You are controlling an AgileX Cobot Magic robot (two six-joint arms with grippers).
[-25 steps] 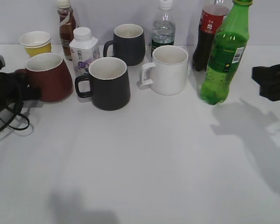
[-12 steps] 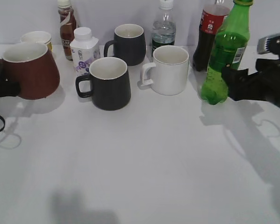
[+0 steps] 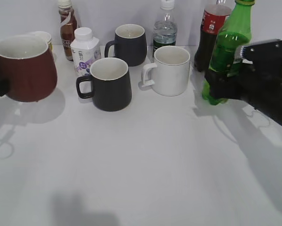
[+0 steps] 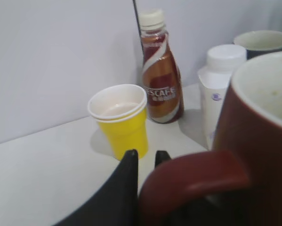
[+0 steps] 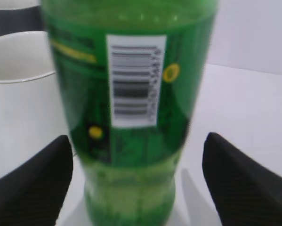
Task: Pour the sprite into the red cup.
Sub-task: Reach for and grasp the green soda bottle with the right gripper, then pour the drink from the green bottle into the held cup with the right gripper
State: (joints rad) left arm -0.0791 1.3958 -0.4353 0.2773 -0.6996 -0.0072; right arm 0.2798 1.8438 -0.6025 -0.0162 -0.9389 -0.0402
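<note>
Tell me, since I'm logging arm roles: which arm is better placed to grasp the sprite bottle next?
The right. Its open pincer already straddles the sprite, while the left pincer is holding the red cup by its handle.

Exterior: slanted down from front, whole white table [image 3: 145, 165] covered. Left wrist: close behind dark red ceramic mug [image 4: 258, 155]. Right wrist: tight on green plastic bottle [image 5: 131, 103]. Both objects shared with exterior.

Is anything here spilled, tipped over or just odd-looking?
Nothing is spilled or damaged. The one oddity: the red cup is off the table, lifted by its handle in the left hand. The sprite stands upright between the right hand's open fingers.
</note>
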